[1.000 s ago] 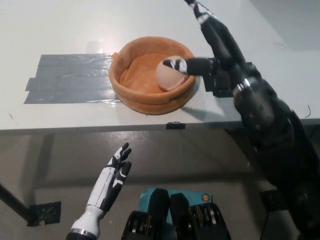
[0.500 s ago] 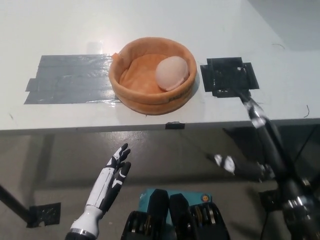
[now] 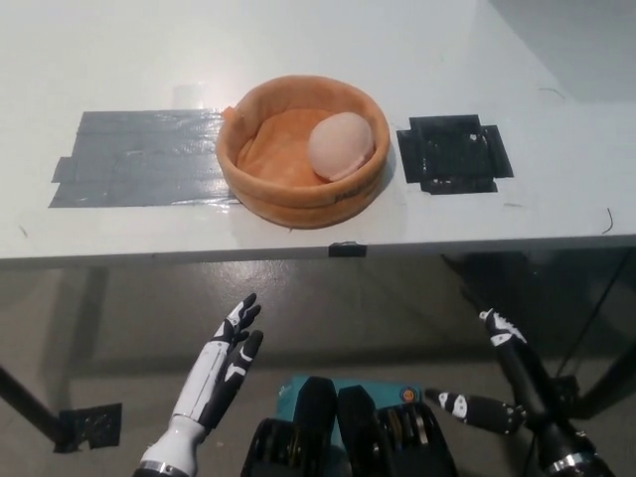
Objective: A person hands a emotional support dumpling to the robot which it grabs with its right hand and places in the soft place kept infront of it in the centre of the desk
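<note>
The pale pink dumpling (image 3: 341, 145) lies inside the soft orange round bed (image 3: 248, 169) at the middle of the white desk, leaning against the bed's right wall. My black right hand (image 3: 507, 383) hangs below the desk's front edge at the lower right, open, holding nothing. At the lower left, also below the desk, my white left hand (image 3: 221, 360) rests with its fingers spread.
A grey tape patch (image 3: 134, 157) lies left of the bed and a black tape patch (image 3: 452, 152) right of it. The white desk (image 3: 298, 40) ends at its front edge (image 3: 199, 253); below it is grey floor.
My right hand has let go of the dumpling, pulled back from the bed and dropped below the desk's edge. The dumpling stays in the bed. The left hand has barely moved.
</note>
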Controlling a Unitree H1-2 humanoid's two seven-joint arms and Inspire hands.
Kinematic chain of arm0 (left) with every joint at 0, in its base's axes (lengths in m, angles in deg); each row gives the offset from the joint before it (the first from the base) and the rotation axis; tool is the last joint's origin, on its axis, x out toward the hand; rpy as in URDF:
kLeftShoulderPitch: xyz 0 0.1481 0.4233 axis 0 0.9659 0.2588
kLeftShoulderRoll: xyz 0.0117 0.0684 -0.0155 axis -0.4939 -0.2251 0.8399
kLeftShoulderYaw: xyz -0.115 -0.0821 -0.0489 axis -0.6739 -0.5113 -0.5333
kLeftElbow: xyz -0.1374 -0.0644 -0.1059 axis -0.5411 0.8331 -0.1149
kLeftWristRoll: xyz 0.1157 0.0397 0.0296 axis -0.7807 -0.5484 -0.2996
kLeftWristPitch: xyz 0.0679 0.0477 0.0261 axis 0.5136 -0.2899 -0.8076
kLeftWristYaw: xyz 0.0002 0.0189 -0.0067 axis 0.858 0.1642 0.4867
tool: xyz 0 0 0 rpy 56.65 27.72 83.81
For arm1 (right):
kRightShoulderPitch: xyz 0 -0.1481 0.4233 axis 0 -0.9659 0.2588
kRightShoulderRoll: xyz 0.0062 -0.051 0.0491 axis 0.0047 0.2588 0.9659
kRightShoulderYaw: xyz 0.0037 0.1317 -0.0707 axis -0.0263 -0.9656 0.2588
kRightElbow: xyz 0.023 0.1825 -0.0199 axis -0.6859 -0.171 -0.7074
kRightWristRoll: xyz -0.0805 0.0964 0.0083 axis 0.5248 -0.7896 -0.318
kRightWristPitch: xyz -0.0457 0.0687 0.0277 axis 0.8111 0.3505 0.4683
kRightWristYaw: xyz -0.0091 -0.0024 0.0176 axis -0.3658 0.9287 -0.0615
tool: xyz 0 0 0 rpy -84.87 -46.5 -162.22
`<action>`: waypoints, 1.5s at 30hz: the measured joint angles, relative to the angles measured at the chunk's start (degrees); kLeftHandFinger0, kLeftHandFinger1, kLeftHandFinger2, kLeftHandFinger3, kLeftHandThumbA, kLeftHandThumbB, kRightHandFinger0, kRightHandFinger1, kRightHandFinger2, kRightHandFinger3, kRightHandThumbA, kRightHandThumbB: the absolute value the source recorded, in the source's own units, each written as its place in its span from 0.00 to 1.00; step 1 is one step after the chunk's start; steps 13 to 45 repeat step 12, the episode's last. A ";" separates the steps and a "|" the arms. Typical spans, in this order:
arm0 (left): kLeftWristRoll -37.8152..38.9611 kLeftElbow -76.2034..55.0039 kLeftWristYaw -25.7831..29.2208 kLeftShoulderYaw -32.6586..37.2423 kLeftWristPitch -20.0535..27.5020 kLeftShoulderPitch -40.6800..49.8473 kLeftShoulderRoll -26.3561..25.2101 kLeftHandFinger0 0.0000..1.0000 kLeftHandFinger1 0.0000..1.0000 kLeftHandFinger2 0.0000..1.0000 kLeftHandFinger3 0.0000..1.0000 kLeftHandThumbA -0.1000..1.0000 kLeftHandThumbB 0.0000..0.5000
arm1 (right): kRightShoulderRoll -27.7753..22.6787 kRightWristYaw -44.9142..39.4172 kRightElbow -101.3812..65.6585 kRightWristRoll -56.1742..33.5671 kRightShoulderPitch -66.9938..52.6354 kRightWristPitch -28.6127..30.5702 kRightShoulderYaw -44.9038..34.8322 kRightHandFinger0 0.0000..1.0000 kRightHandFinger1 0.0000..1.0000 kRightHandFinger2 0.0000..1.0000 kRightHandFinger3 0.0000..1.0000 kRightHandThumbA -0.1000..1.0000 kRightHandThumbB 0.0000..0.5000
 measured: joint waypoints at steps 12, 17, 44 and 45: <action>0.00 -0.01 -0.01 -0.01 0.00 -0.30 -0.01 1.00 1.00 1.00 1.00 1.00 0.19 | 0.11 1.17 4.22 1.65 0.80 4.79 1.87 1.00 1.00 1.00 1.00 1.00 0.69; 0.00 -0.01 -0.01 -0.01 0.00 -0.30 -0.01 1.00 1.00 1.00 1.00 1.00 0.19 | 0.11 1.17 4.22 1.65 0.80 4.79 1.87 1.00 1.00 1.00 1.00 1.00 0.69; 0.00 -0.01 -0.01 -0.01 0.00 -0.30 -0.01 1.00 1.00 1.00 1.00 1.00 0.19 | 0.11 1.17 4.22 1.65 0.80 4.79 1.87 1.00 1.00 1.00 1.00 1.00 0.69; 0.00 -0.01 -0.01 -0.01 0.00 -0.30 -0.01 1.00 1.00 1.00 1.00 1.00 0.19 | 0.11 1.17 4.22 1.65 0.80 4.79 1.87 1.00 1.00 1.00 1.00 1.00 0.69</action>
